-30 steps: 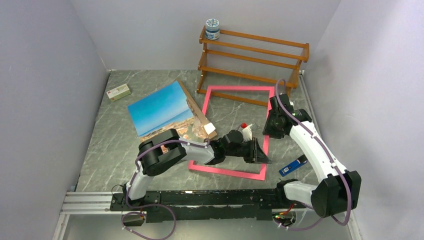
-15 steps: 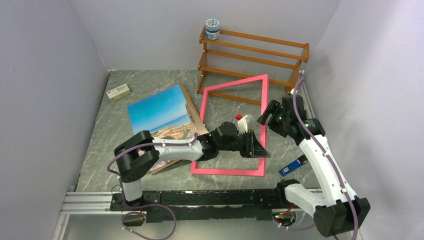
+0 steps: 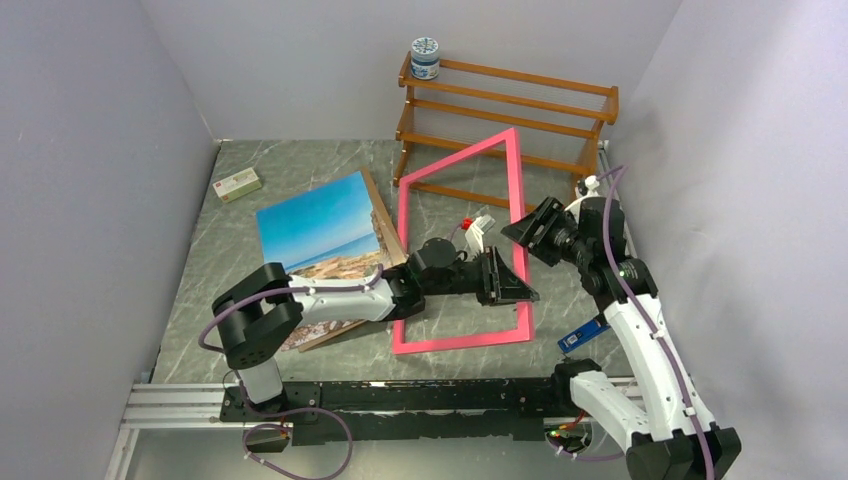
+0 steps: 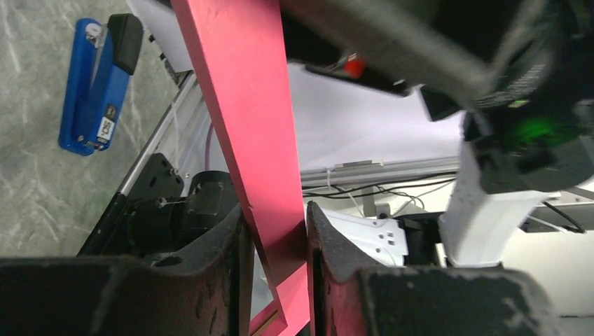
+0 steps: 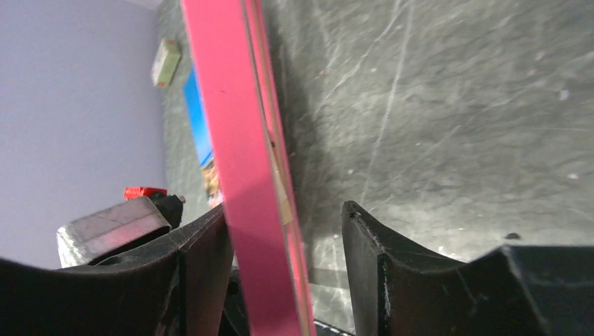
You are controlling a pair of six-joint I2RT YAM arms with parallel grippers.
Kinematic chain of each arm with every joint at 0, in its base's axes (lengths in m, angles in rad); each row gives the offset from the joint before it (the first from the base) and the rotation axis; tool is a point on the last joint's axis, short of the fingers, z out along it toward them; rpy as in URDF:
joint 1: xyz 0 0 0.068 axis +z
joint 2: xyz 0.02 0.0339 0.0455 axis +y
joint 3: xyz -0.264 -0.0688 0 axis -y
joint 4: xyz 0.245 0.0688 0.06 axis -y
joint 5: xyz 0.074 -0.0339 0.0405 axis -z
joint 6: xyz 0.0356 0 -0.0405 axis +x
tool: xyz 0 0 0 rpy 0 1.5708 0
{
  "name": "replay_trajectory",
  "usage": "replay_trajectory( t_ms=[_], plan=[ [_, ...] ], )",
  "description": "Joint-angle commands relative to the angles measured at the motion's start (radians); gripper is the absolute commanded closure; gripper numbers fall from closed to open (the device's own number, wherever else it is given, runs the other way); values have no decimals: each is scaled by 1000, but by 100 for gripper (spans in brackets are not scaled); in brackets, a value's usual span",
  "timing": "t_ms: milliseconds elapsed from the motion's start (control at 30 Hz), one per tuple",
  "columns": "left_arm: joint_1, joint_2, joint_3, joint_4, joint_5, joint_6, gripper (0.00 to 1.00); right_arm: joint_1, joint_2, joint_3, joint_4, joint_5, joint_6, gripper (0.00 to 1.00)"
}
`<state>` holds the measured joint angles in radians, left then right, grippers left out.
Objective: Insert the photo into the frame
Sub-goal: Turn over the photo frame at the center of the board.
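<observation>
**Top view.** Thin, bright pink rectangular picture frame right of the centre of the grey marbled bench, in front of the orange-brown wooden rack at the far edge. Right-hand rail held up off the bench, left rail the low side, far right corner raised highest, pink face turned up toward the camera. Left gripper reaching across the frame's opening from the left, clamped on the right-hand rail low along its length. Right gripper at the same rail, just farther up.

**Left wrist view.** Pink rail pinched between both black fingers, each pressed against it. Blue and black stapler flat on the bench beyond, close to the near right corner.

**Right wrist view.** Rail passing between open jaws. One finger against or just beside the pink face, the other finger clear of it, with bare bench showing in the gap. Straddling only, not clamped.

**Photo.** Large rectangular print of a rocky shore under deep blue sky, picture side up, left of the bench's centre. Lies on a plain brown fibreboard panel, with brown edges showing along the right and near sides. Near part hidden under the left arm. Just beside the frame's left rail, touching or not impossible to tell. Outside the frame.

**Other items.** Small white and blue jar on the rack's top shelf, at the left end. Small pale box near the far left corner.
</observation>
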<state>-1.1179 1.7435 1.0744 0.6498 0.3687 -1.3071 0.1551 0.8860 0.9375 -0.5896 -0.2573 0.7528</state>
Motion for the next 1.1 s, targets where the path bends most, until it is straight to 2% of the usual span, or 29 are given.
replay_trajectory(
  t_ms=[0, 167, 267, 433, 500, 600, 633, 733, 833, 1000, 1067],
  plan=[
    [0, -100, -12, 202, -11, 14, 97, -8, -60, -63, 195, -191, 86, 42],
    [2, -112, -49, 300, -17, -45, 98, -8, -74, -113, 369, -316, 199, 44],
    [6, -117, -67, 341, -25, -73, 97, -8, -73, -132, 455, -355, 266, 50],
    [8, -123, -89, 377, -28, -85, 97, -9, -55, -134, 542, -396, 331, 69],
    [10, -130, -87, 367, -23, -68, 96, -8, -44, -127, 559, -399, 338, 82],
    [9, -148, -75, 292, -15, -17, 85, -8, -30, -106, 562, -385, 334, 96],
    [9, -158, -74, 260, -17, 2, 79, -9, -24, -96, 560, -383, 331, 99],
    [9, -185, -88, 180, -44, 50, 66, -8, -9, -61, 539, -384, 315, 100],
    [10, -219, -103, 92, -71, 96, 48, -8, -4, -23, 496, -382, 295, 100],
    [9, -275, -96, -59, -98, 197, 24, -9, 10, 77, 320, -341, 217, 100],
    [9, -299, -94, -127, -112, 234, 17, -8, 20, 127, 223, -309, 174, 100]
  ],
)
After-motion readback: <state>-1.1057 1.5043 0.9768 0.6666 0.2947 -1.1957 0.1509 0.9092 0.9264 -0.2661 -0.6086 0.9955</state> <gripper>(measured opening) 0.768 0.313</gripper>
